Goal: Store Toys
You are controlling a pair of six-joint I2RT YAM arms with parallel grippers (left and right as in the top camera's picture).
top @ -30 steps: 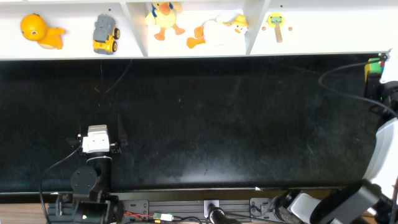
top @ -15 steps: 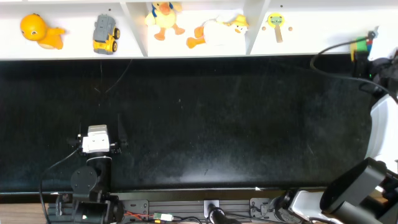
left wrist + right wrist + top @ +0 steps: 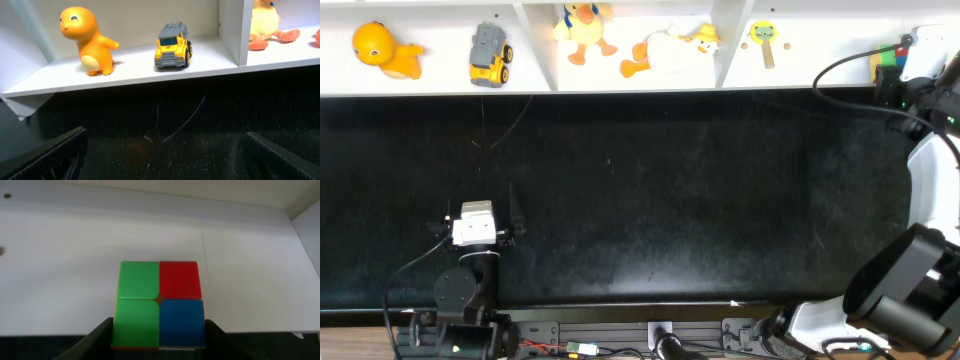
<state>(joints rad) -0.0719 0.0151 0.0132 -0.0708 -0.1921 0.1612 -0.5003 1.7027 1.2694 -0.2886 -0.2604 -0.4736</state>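
Most of the job looks done to us. Starting at the left of the shelf (image 3: 640,92), an orange figure (image 3: 385,50) and a truck (image 3: 490,55) stand side by side in the first compartment. A yellow duck (image 3: 585,30) and a white duck (image 3: 670,50) share the next one, and a small toy on a stick (image 3: 763,38) lies in the third. The table (image 3: 670,200) in front carries no loose toys that we can see.

The left gripper (image 3: 160,155) hangs well above the left part of the table, facing the first compartment. Its fingers are spread wide with nothing between them.

What we judge is left sits at the far right: a cube (image 3: 160,305) with green, red and blue faces. The right gripper (image 3: 159,330) has it pinched between its two fingers, one on each side of the lower half. Up there the gripper is at the shelf's right end, and the white shelf floor spreads out just behind the cube. We cannot tell whether the cube is touching that floor or is held a little above it. By our reckoning, setting it down and letting go is the one step remaining.
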